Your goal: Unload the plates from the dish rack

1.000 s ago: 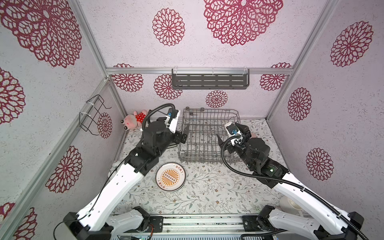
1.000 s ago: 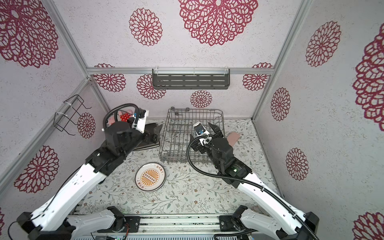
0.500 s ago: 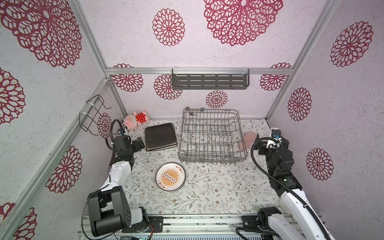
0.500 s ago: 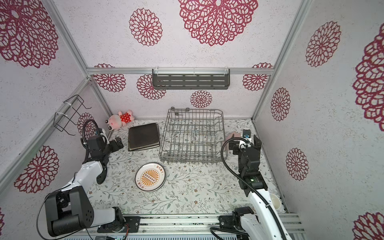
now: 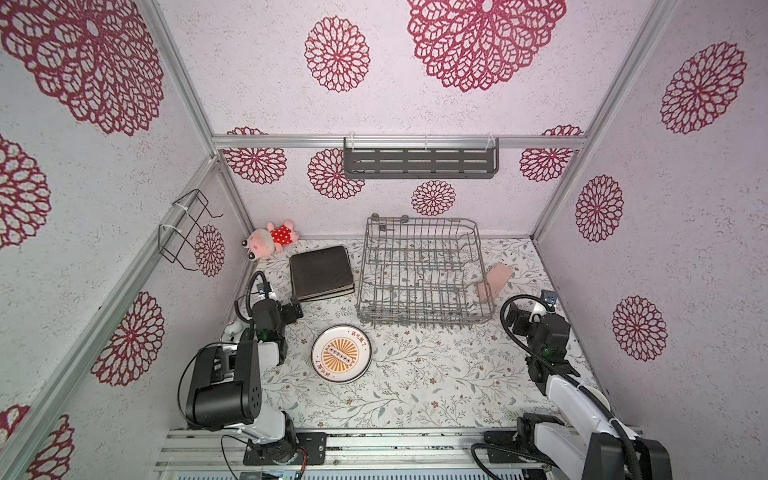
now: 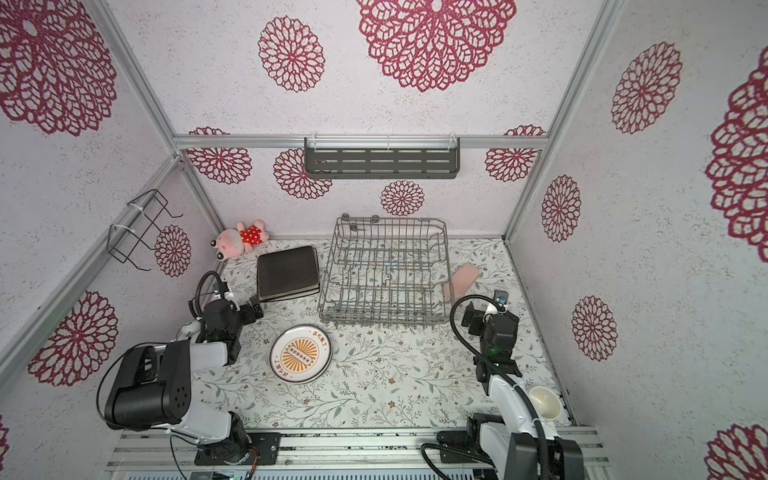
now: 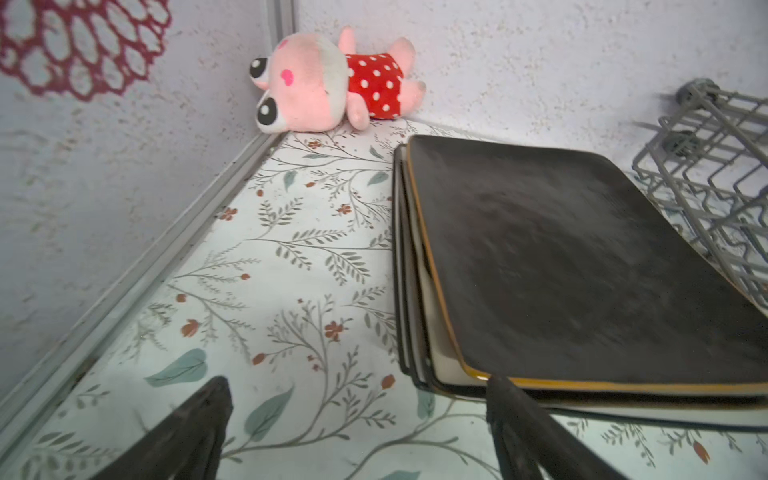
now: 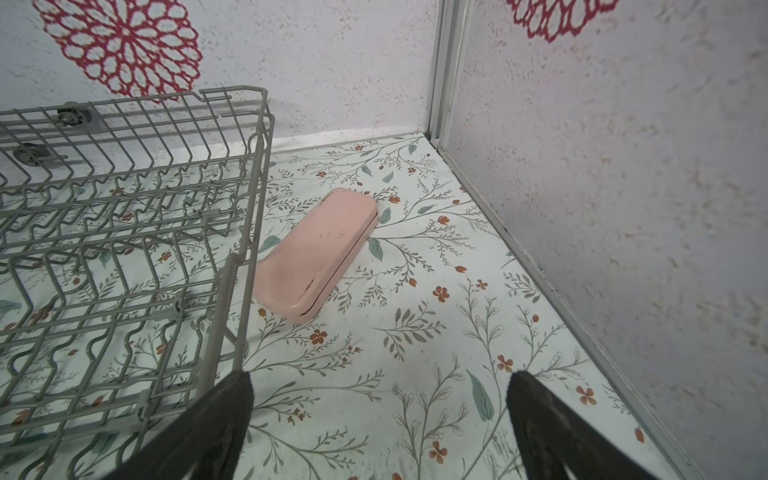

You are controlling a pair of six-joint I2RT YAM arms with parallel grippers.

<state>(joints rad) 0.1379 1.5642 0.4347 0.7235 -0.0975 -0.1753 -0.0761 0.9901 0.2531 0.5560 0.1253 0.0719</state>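
The grey wire dish rack (image 5: pixel 426 321) (image 6: pixel 384 320) stands at the back middle in both top views, with no plates in it. To its left lies a stack of square plates (image 5: pixel 321 272) (image 6: pixel 287 272) with a dark brown one on top. In front of that stack, a round white plate (image 5: pixel 341 353) (image 6: pixel 301 354) with an orange print lies flat. My left gripper (image 5: pixel 295 309) (image 7: pixel 357 382) is open and empty, low beside the stack's near corner. My right gripper (image 5: pixel 513 318) (image 8: pixel 380 378) is open and empty, just off the rack's front right corner (image 8: pixel 249 199).
A pink case (image 5: pixel 494 278) (image 8: pixel 320 249) lies against the rack's right side. A pink plush toy (image 5: pixel 270 239) (image 7: pixel 328 83) sits in the back left corner. A white mug (image 6: pixel 544 401) stands front right. A slotted shelf (image 5: pixel 419 162) and a black wire holder (image 5: pixel 185 228) hang on the walls.
Both arms have drawn back from the rack, the left one to the left wall, the right one to the right. The square stack now shows uncovered. Both grippers stay open.
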